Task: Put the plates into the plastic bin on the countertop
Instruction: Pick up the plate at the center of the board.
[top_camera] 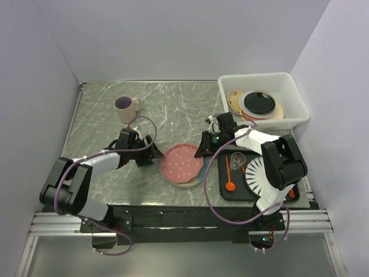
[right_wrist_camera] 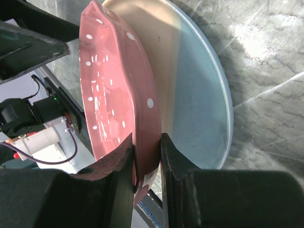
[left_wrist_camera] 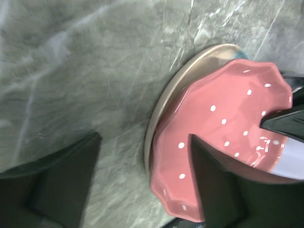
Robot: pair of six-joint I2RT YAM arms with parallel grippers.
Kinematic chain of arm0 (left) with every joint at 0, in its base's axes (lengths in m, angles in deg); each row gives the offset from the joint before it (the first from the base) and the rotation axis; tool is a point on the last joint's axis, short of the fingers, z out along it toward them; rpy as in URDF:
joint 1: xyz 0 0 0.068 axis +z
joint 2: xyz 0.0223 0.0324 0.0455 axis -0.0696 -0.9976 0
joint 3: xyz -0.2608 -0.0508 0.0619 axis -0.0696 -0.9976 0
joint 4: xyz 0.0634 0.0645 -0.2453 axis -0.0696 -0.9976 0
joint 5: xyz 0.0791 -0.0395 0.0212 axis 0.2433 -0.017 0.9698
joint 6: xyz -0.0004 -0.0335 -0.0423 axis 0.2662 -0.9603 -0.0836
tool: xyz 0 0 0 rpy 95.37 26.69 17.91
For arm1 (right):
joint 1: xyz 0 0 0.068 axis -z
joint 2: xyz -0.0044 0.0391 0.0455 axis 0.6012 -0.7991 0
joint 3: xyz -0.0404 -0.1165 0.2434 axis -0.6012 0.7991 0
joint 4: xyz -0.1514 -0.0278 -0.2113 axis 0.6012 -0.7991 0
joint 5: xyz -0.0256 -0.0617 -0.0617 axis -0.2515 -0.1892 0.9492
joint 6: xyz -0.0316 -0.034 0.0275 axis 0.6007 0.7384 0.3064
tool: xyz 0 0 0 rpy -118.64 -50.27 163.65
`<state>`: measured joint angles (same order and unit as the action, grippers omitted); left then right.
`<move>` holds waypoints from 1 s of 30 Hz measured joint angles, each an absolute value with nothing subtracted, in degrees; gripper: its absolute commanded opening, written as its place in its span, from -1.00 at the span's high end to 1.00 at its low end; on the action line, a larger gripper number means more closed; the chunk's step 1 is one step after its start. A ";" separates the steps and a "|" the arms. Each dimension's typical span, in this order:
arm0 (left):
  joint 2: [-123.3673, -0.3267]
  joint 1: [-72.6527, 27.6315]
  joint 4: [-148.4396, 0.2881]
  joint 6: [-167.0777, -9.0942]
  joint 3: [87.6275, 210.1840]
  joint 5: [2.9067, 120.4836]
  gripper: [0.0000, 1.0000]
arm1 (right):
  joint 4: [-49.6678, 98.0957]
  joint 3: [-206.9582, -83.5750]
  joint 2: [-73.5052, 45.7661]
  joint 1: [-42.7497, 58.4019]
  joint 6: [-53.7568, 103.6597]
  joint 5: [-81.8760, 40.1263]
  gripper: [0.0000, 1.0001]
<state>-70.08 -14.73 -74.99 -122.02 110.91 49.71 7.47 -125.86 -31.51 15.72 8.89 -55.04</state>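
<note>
**Top view:** The pink plate [top_camera: 183,163], scalloped and white-dotted, is lying mid-worktop [top_camera: 173,109] between the two claws. The left claw [top_camera: 153,151] is sitting at its left rim and the right claw [top_camera: 202,152] at its right rim. At the far right corner, the translucent white bin [top_camera: 256,75] is holding a stack of dishes, with a glossy black plate [top_camera: 259,103] on top and cream plates [top_camera: 233,99] showing beneath. A black tray [top_camera: 239,190] at the near right is carrying a striped plate [top_camera: 258,173], an orange spoon [top_camera: 230,183] and a clear glass [top_camera: 236,161]. A mug [top_camera: 127,107] is standing on the veined grey-green surface at the far left.

**Left wrist:** The left claw is hanging released, its jaws spread wide. One finger [left_wrist_camera: 213,190] is crossing over the pink plate and the other [left_wrist_camera: 61,180] is over bare marble-look worktop, so the plate's wavy rim is falling between them. The pink plate is resting on a smooth beige lower plate [left_wrist_camera: 175,90].

**Right wrist:** The right claw is clenching the pink plate's rim, with one finger [right_wrist_camera: 173,156] pressing on each face. The plate is tilting up off the lower plate, which is shading here from cream to pale blue.
</note>
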 measured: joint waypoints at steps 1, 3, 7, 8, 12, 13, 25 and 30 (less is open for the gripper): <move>-69.62 -14.73 -75.29 -121.89 111.02 50.03 -0.90 | 7.49 -125.86 -31.51 15.72 8.89 -55.04 1.00; -68.52 -14.73 -75.80 -121.19 111.26 50.82 -0.99 | 7.49 -125.88 -31.51 15.72 8.89 -55.04 1.00; -66.80 -14.67 -77.87 -120.62 111.26 52.94 -0.99 | 7.42 -126.01 -31.51 15.72 8.91 -55.04 1.00; -66.43 -14.64 -78.20 -120.54 111.28 53.22 -0.99 | 7.33 -126.08 -31.51 15.72 8.91 -55.04 1.00; -64.61 -14.62 -79.10 -120.19 111.28 53.84 -0.99 | 7.16 -126.32 -31.51 15.72 8.91 -54.90 1.00; -64.24 -14.62 -79.16 -120.14 111.28 53.90 -0.99 | 7.03 -126.47 -31.51 15.72 8.91 -54.86 1.00; -61.22 -14.62 -81.63 -119.62 112.16 55.61 -0.99 | 4.69 -129.99 -31.53 15.70 9.46 -52.96 1.00; -57.44 -14.62 -82.94 -119.62 114.21 56.87 -0.99 | 2.11 -133.51 -31.53 15.72 10.07 -52.24 1.00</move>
